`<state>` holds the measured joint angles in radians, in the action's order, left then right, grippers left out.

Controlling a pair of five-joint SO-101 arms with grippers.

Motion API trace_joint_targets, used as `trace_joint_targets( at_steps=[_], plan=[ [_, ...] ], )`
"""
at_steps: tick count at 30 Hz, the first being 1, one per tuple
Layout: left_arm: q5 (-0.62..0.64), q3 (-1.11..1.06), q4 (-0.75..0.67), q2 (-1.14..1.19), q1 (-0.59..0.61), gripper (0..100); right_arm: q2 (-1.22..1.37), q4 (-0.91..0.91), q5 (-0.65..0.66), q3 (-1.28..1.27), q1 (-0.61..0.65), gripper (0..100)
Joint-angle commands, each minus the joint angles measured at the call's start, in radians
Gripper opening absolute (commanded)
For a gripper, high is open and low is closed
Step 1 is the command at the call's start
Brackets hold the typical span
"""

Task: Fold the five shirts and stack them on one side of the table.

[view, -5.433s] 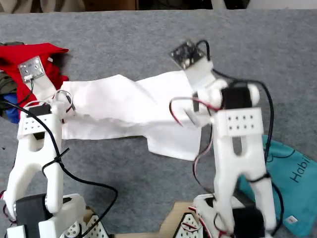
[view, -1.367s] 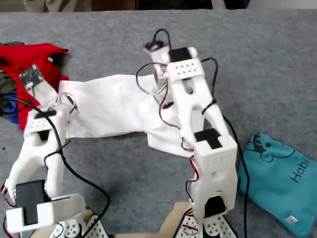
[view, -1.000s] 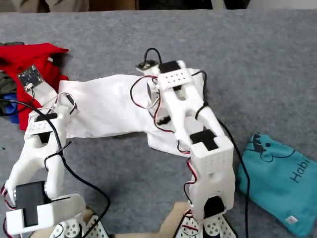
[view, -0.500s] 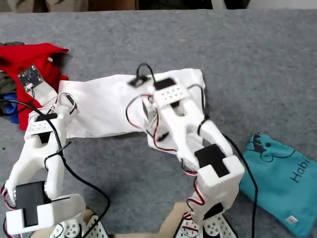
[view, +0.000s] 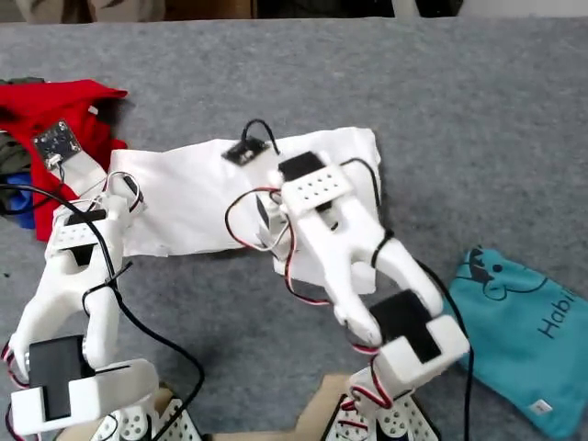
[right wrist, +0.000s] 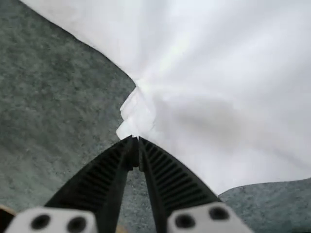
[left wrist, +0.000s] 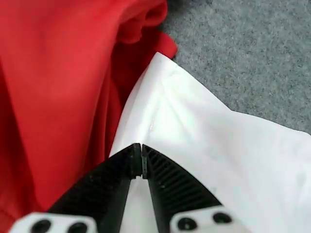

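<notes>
Left arm pose: the white plastic arm rises from its base at the near left corner of the table. It leans forward to the left end of the white garment, wrist bent downward.
Left gripper (left wrist: 141, 158): the black ribbed jaws are pressed tip to tip. They pinch the edge of the creased white shirt (view: 193, 197) of thin woven cloth, right where it borders the red fabric.
Right arm pose: from its base at the near centre-right, the arm slants forward and to the left, its forearm lying over the white shirt's right half. Loose red and black wires loop beside the wrist.
Right gripper (right wrist: 134, 143): the jaws are closed on a small bunched fold at the white shirt's edge, next to bare table covering.
White shirt position: spread lengthwise across the middle of the table, mostly flat with soft wrinkles.
Red shirt (view: 55, 106): soft and crumpled, heaped at the far left and touching the white shirt's left end.
Teal shirt (view: 524, 340): smooth cloth with dark print, lying at the near right, well apart from the white shirt.
Table (view: 459, 92): covered in grey, felt-like material with a matte, slightly fuzzy texture.
</notes>
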<state>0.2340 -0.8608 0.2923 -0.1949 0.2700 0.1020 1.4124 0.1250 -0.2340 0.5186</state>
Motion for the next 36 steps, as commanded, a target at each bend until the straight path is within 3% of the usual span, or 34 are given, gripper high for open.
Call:
trace_joint_targets(
  at_steps=[1, 8, 17, 21, 29, 36],
  plan=[
    [-0.006, 0.002, -0.018, -0.041, 0.003, 2, -0.07, 0.051, 0.041, 0.065, -0.028, 0.5],
    [-0.006, 0.002, -0.017, -0.041, 0.003, 2, -0.01, -0.015, 0.071, -0.001, -0.133, 0.5],
    [-0.003, 0.002, -0.015, -0.041, 0.006, 2, 0.193, -0.158, 0.068, -0.039, -0.022, 0.5],
    [-0.002, 0.04, 0.021, -0.056, 0.023, 2, 0.151, -0.097, 0.068, 0.101, -0.13, 0.5],
    [0.043, 0.396, 0.388, -0.076, -0.035, 2, 0.087, 0.041, 0.069, 0.575, -0.329, 0.5],
    [0.043, 0.485, 0.379, 0.051, -0.199, 2, 0.432, -0.121, 0.061, 0.769, -0.401, 0.5]
  ],
)
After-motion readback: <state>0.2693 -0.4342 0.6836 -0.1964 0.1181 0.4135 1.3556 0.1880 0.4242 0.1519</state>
